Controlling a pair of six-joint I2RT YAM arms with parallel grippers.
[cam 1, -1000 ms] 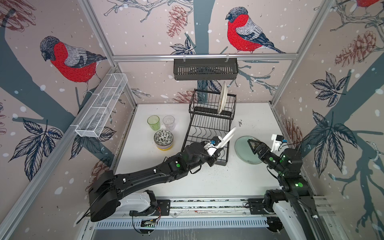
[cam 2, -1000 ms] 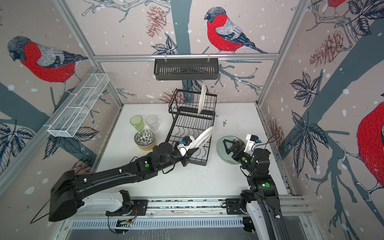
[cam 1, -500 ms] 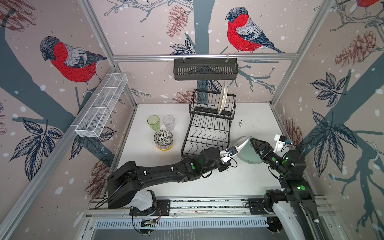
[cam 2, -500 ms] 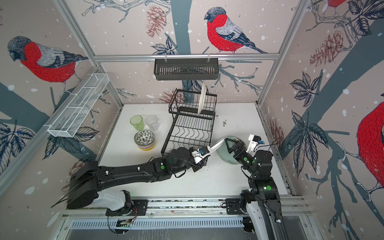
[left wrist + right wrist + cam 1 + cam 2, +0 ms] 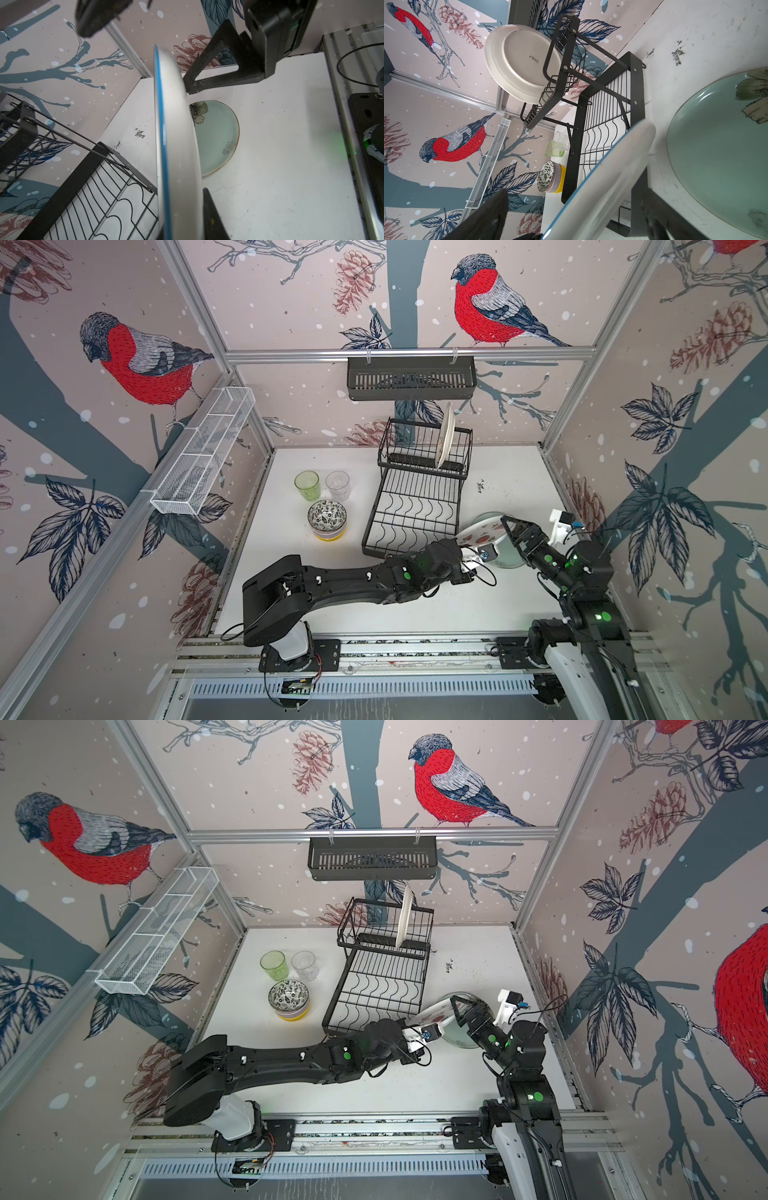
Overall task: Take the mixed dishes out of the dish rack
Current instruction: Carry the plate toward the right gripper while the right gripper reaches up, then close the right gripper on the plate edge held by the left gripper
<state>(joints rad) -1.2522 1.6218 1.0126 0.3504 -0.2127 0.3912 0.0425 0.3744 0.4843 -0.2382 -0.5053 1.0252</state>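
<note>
In both top views, the fruit-patterned plate [image 5: 482,531] was pinched by the left fingers [image 5: 471,549] above the pale green plate [image 5: 509,558] on the desk [image 5: 415,605]. In the left wrist view, its blue-edged rim [image 5: 164,145] was seen tilted. In the right wrist view, the right fingers [image 5: 660,220] were spread astride it; the cream plate [image 5: 519,62] stood in the dish rack [image 5: 636,87].

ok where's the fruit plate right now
In both top views the fruit-patterned plate is held by the left gripper, tilted over the pale green plate, right of the dish rack.
</note>
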